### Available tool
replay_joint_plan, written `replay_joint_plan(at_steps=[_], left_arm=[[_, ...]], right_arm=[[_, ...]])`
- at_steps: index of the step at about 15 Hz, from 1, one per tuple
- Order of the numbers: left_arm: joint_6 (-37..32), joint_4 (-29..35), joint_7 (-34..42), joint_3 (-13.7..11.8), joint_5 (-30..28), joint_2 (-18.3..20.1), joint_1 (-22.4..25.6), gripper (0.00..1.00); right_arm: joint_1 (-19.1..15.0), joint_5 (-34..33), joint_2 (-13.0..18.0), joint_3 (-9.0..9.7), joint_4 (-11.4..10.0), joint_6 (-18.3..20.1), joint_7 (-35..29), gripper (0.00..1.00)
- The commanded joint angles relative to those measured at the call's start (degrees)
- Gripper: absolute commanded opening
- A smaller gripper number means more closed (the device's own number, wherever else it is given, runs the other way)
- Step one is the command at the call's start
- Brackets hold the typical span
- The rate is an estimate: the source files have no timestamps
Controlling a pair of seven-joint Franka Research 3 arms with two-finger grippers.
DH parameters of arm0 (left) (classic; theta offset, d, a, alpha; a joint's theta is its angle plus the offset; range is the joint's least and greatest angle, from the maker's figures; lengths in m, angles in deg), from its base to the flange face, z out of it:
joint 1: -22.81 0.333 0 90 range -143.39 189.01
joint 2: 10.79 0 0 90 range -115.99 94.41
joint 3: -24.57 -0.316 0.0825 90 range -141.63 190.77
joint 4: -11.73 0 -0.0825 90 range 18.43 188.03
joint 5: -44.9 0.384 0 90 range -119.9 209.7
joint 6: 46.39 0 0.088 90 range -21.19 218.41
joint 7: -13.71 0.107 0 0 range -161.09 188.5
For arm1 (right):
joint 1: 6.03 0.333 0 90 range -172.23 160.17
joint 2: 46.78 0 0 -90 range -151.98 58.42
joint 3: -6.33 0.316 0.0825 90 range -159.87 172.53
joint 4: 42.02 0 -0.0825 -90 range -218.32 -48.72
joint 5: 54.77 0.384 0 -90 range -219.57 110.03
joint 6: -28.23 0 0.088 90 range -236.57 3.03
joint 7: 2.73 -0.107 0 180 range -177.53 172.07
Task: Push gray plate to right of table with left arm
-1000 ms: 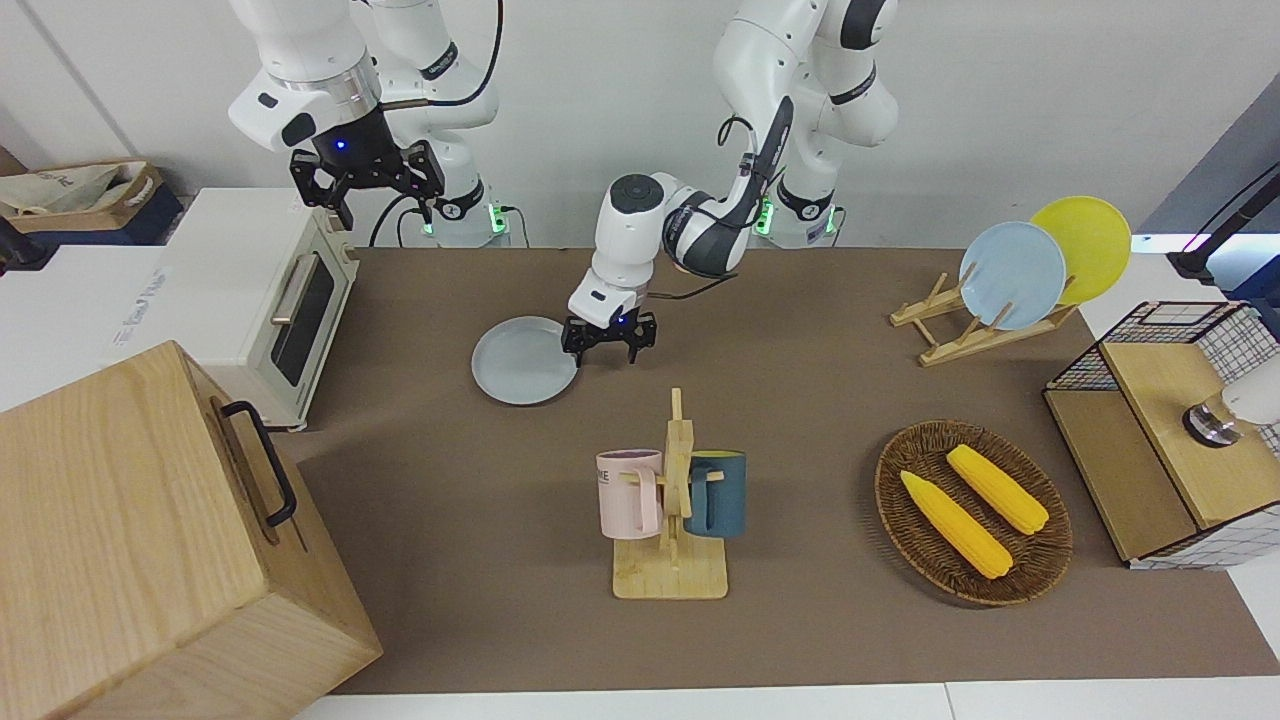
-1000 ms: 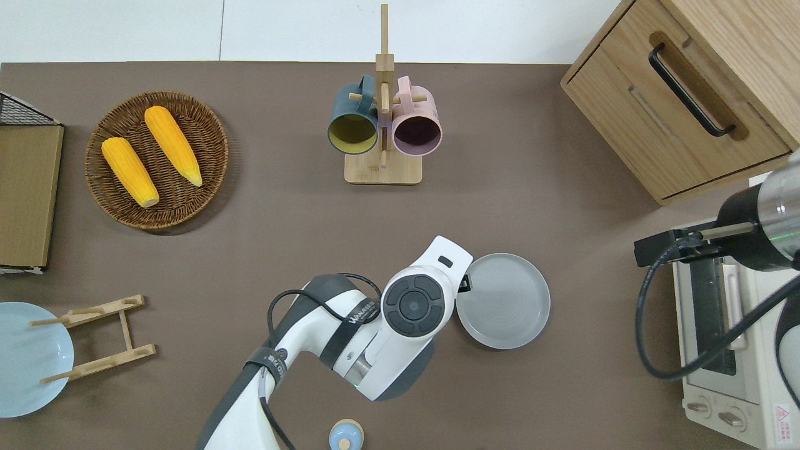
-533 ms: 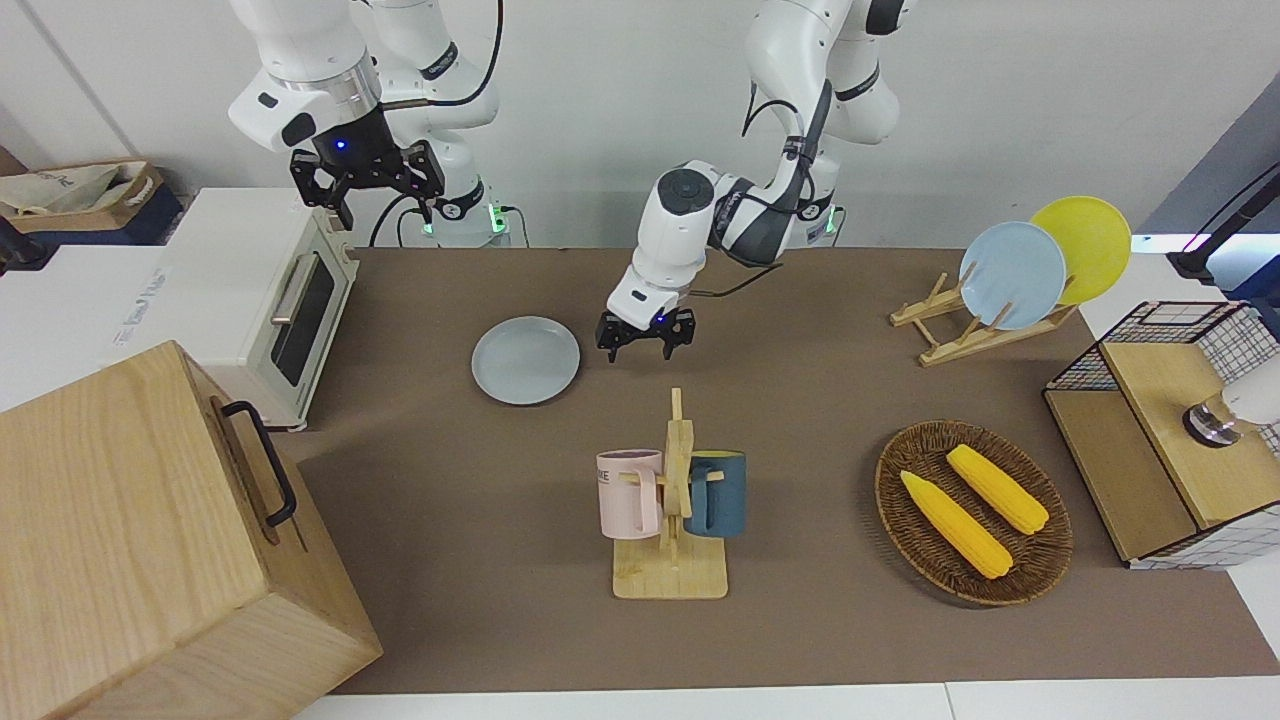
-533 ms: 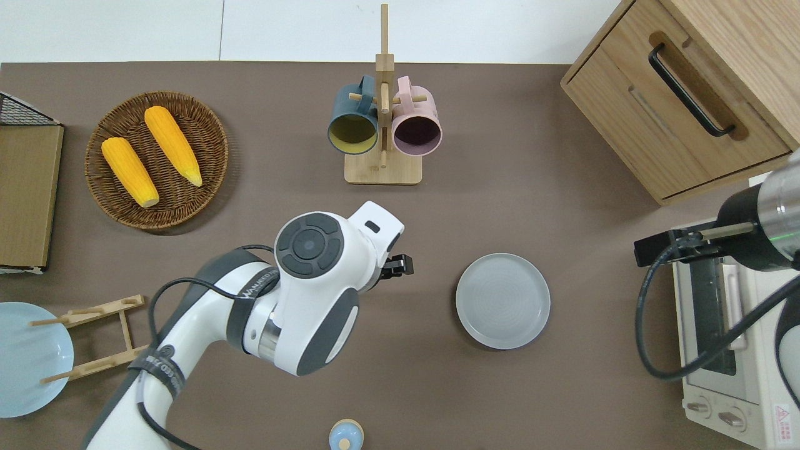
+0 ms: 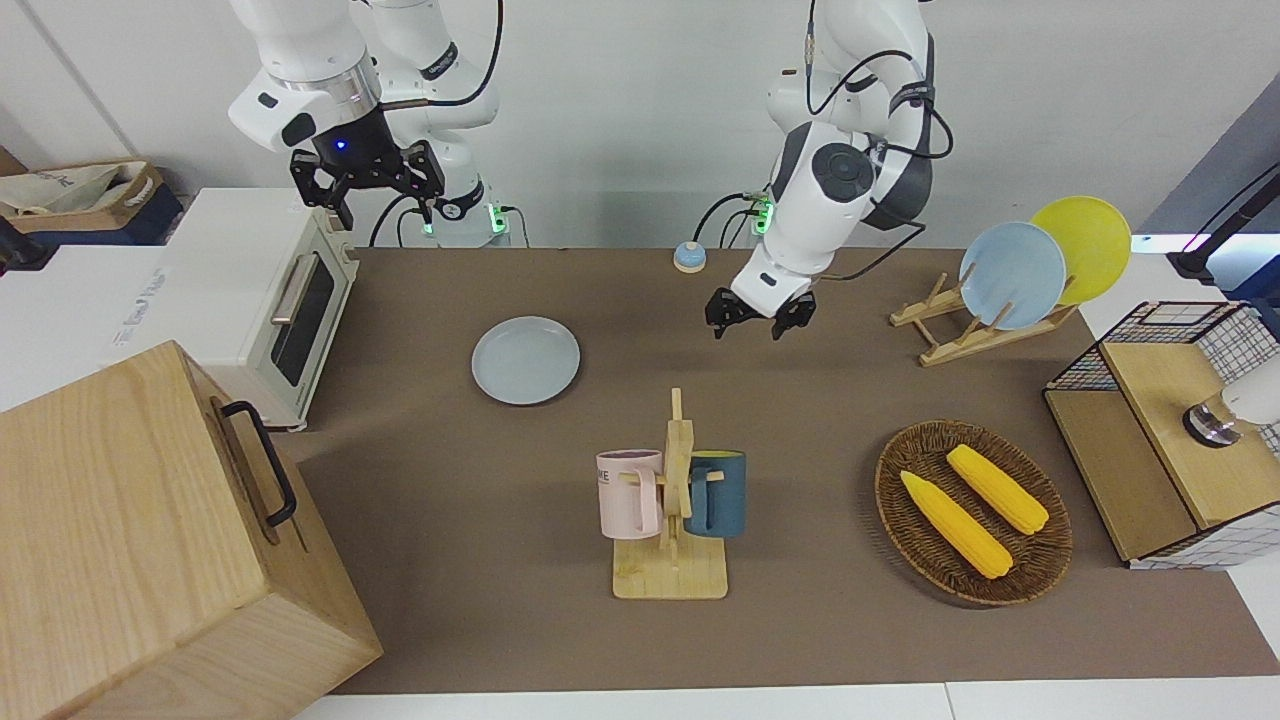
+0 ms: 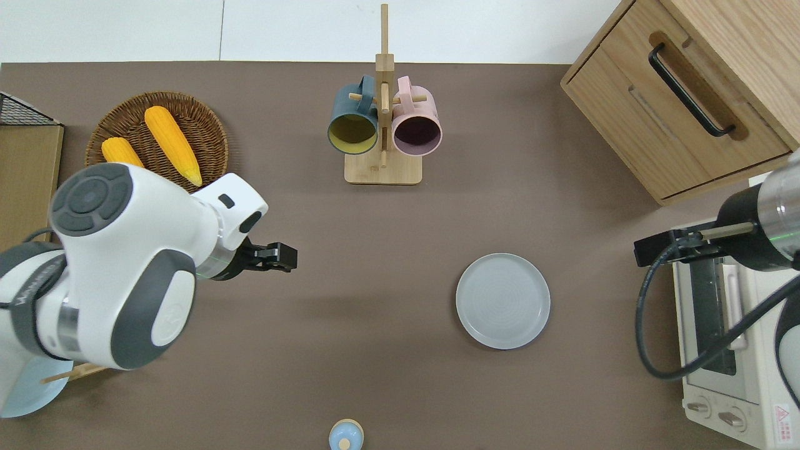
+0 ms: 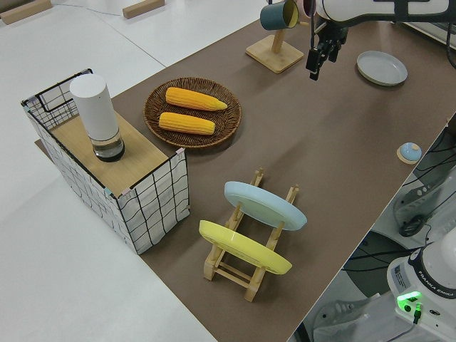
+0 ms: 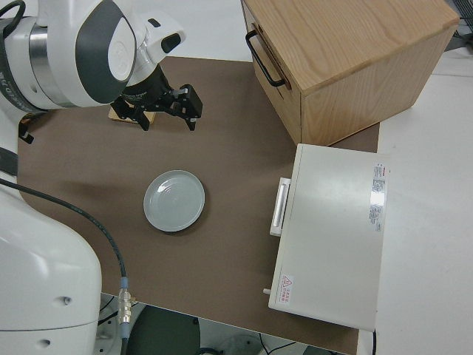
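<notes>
The gray plate lies flat on the brown table, toward the right arm's end, near the toaster oven; it also shows in the overhead view. My left gripper is open and empty. It hangs over bare table, well apart from the plate, toward the left arm's end. It also shows in the left side view. My right arm is parked, its gripper open.
A mug rack with two mugs stands farther from the robots. A wicker basket holds two corn cobs. A wooden cabinet and toaster oven stand at the right arm's end. A plate rack and small blue bell are also there.
My left gripper has drawn away from the gray plate's edge and swung up toward the left arm's end of the table. The plate has stayed where it was.
</notes>
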Motion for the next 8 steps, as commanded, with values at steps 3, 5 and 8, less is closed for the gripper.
replay_joint_plan(at_steps=[3,5,8], left_arm=[[-7.27,-6.53,9.08,-4.40,5.65,2.06,1.79,0.99],[-9.47,-10.30,14.01,-7.56,5.65,2.07,1.79,0.99],[-13.52,-15.41,21.14,-11.60,5.82,1.63,1.88,0.99]], right_arm=[[-0.62,0.46,0.43,0.23,0.05,0.69,0.15,0.983],[-0.62,0.46,0.43,0.32,-0.03,0.69,0.06,0.983],[-0.62,0.55,0.43,0.32,-0.03,0.69,0.15,0.983]])
